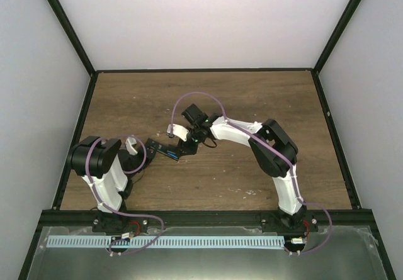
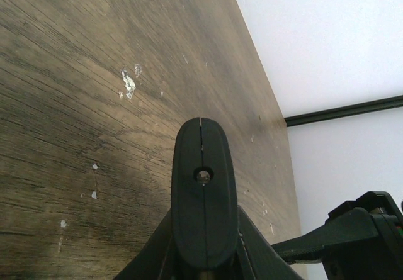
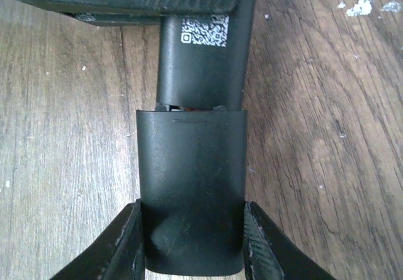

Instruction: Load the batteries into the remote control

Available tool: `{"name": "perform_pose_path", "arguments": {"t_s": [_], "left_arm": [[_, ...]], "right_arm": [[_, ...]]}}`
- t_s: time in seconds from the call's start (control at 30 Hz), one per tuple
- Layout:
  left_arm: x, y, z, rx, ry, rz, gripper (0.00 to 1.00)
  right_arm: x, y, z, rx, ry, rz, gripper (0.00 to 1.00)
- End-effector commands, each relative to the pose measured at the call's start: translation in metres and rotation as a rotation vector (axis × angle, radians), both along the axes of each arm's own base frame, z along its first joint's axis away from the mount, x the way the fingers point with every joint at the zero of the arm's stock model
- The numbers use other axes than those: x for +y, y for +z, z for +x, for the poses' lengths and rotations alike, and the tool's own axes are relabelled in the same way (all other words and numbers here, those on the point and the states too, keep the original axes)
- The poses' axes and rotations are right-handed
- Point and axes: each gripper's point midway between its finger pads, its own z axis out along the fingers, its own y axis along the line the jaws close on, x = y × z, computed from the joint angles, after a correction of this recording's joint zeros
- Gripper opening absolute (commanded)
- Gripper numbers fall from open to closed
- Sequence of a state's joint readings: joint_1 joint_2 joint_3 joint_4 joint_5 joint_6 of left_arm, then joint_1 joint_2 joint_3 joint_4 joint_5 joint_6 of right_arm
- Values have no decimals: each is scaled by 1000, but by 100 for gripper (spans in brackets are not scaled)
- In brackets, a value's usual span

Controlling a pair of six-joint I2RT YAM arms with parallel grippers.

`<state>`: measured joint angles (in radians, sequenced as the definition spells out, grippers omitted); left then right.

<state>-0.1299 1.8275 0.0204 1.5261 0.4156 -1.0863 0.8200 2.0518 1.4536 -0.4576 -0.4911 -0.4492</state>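
The remote control (image 3: 201, 66) is held above the table (image 3: 315, 135), left of centre between the two arms. The left gripper (image 2: 204, 167) grips the remote's left end between its fingers, apparently to hold it steady. The right gripper (image 3: 192, 229) pinches the battery cover (image 3: 192, 167) by its sides, leaving a thin gap between cover and remote body, probably sliding it home. A blue sliver at that spot is likely the batteries (image 1: 171, 155), already seated.
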Motion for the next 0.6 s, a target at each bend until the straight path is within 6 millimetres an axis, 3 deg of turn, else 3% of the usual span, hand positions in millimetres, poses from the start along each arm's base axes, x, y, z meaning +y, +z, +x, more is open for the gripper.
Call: {"name": "perform_pose_path", "arguments": {"t_s": [0.0, 0.57], "left_arm": [[4, 14, 2, -92, 17, 48, 0], [6, 14, 3, -96, 32, 54, 0]], "right_arm": [[3, -3, 6, 7, -31, -26, 30], [7, -15, -1, 45, -33, -57, 31]]}}
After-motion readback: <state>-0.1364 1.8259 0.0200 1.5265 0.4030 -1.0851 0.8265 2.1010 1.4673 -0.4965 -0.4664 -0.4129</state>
